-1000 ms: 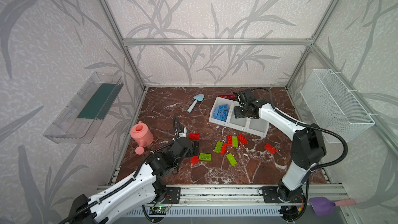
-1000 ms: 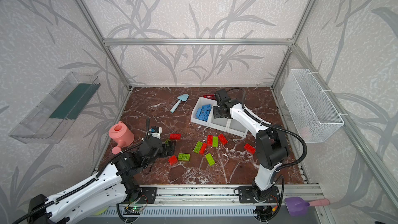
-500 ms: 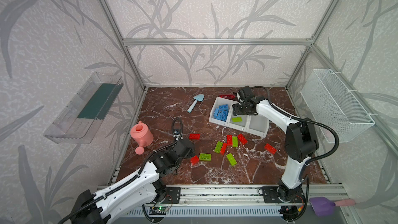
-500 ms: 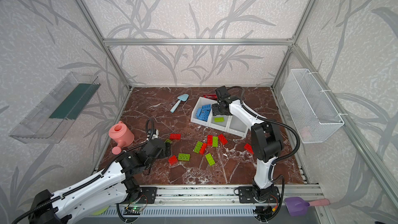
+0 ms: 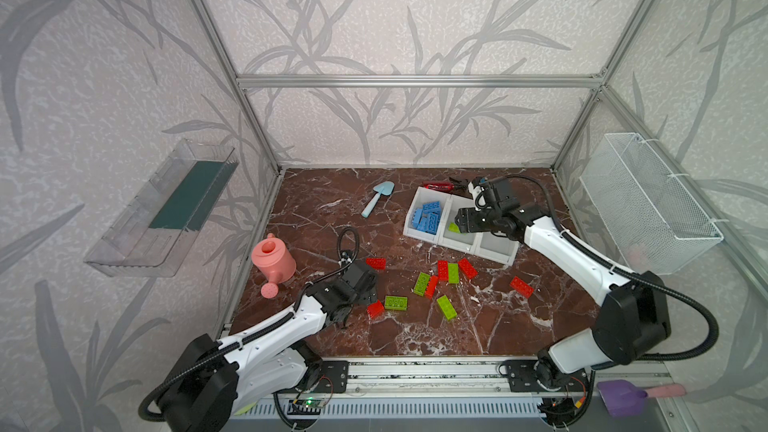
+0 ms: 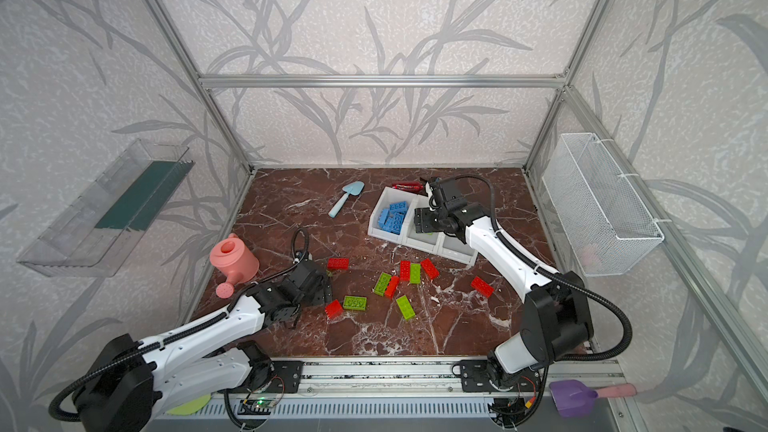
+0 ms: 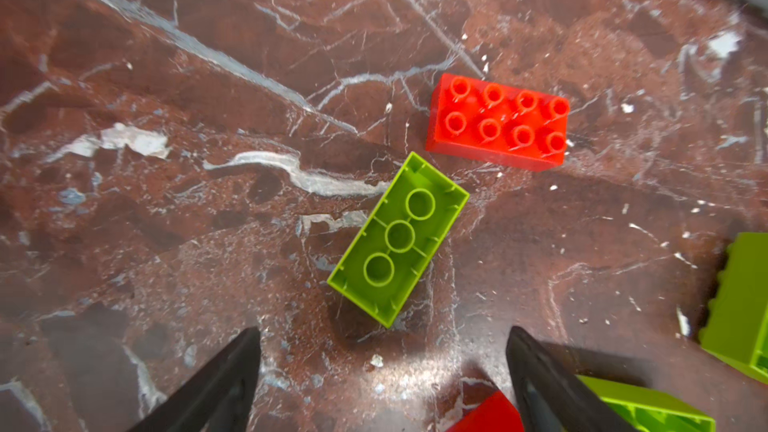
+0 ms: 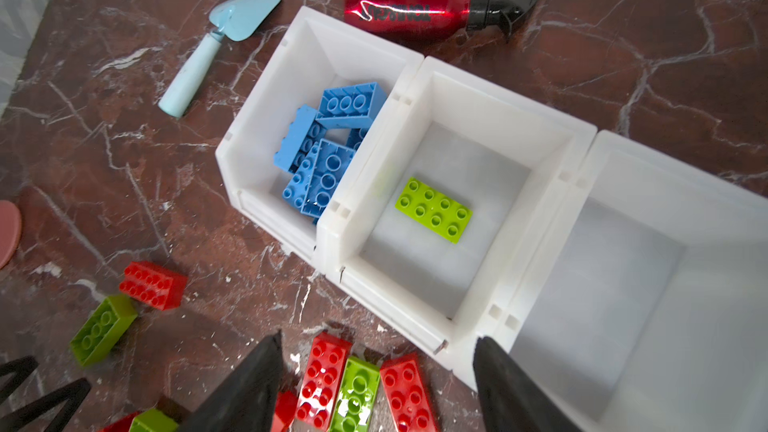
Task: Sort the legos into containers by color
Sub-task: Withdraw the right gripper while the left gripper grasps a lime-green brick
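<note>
Lime brick (image 8: 434, 209), absent a second ago, now lies in the middle bin (image 8: 511, 103). The right gripper (image 8: 378, 340) hangs above it with jaws parted and empty, so green sorting has begun beside the blue bricks (image 8: 324, 151). Left gripper (image 7: 383, 331) has dropped, jaws wide, toward an upturned green brick (image 7: 399, 238), untouched. In both top views the arm hides that brick, and the third bin (image 8: 665, 168) is cut off in the right wrist view.
</note>
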{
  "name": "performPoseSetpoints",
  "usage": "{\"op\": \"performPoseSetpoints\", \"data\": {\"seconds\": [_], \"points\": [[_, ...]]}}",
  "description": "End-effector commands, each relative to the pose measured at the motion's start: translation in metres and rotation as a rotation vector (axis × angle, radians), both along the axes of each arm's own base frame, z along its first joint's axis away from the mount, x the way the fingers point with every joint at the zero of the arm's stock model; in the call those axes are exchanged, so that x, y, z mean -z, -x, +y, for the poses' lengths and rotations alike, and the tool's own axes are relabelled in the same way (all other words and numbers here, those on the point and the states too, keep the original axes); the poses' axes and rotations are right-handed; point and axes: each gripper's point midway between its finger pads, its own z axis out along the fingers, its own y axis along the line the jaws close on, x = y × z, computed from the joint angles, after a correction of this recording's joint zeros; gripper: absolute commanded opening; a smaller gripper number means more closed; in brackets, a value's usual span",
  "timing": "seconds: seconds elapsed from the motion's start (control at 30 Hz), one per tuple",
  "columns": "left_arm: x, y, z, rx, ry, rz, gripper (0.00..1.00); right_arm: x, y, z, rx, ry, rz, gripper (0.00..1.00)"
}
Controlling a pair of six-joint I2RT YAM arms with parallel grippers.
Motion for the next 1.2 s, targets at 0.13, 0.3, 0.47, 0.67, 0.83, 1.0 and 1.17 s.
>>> {"op": "performPoseSetpoints", "data": {"seconds": [0.13, 0.3, 0.47, 0.67, 0.83, 1.0, 1.17], "points": [[0.014, -0.010, -0.002, -0.026, -0.006, 0.094, 0.87, 0.001, 0.039, 0.015, -0.059, -0.063, -0.032, 0.73], [0.026, -0.010, -0.001, -0.043, -0.026, 0.201, 0.84, 0.007, 0.059, 0.009, -0.069, -0.067, -0.024, 0.73], [0.028, -0.018, -0.005, -0.051, -0.030, 0.215, 0.75, 0.015, 0.071, 0.003, -0.070, -0.068, -0.008, 0.72], [0.023, -0.029, -0.007, -0.051, -0.059, 0.209, 0.60, 0.017, 0.079, -0.001, -0.076, -0.066, -0.009, 0.72], [0.025, -0.032, -0.010, -0.041, -0.060, 0.221, 0.47, 0.014, 0.085, -0.008, -0.072, -0.059, -0.031, 0.71], [0.027, -0.030, -0.017, -0.029, -0.026, 0.232, 0.38, 0.016, 0.091, -0.011, -0.071, -0.065, -0.040, 0.72], [0.028, -0.031, -0.023, -0.018, -0.007, 0.230, 0.35, 0.020, 0.094, -0.012, -0.074, -0.063, -0.035, 0.72]]}}
